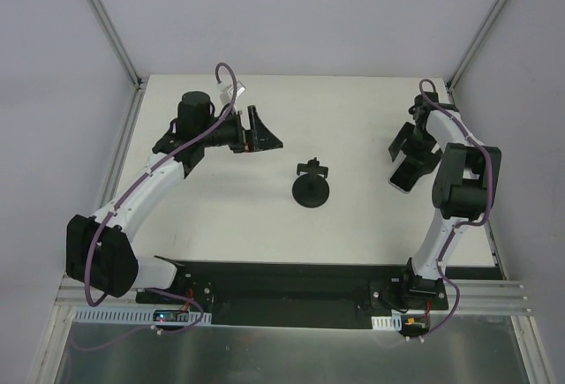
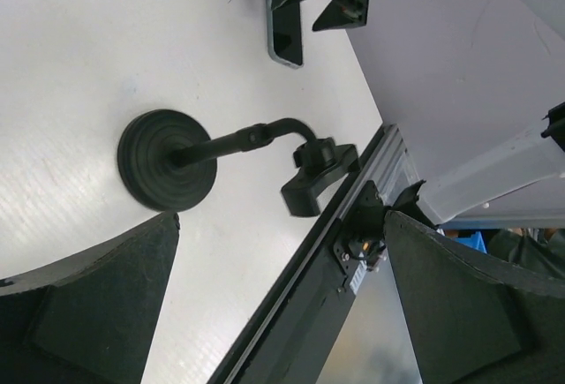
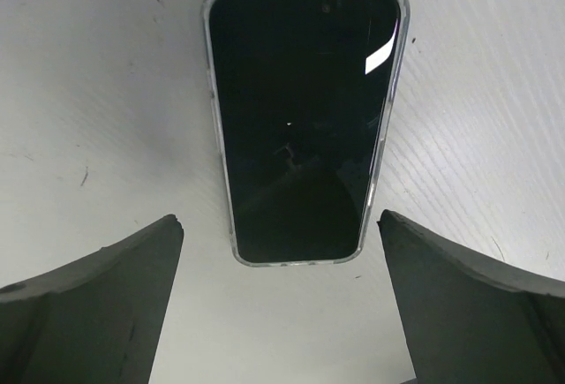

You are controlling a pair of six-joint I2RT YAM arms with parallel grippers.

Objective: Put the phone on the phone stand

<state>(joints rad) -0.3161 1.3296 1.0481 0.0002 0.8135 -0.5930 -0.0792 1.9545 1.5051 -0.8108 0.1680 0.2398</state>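
While the phone (image 3: 305,119) lay flat, face up on the white desk (image 3: 106,93), the right gripper (image 3: 281,218) hung above its far end, jaws spread wide to either side and holding nothing. The phone stand (image 1: 312,188) stood upright mid-desk, well apart from the phone. The left gripper (image 2: 282,216) faced the stand, jaws likewise wide and empty. From above, the right arm hid part of the phone.
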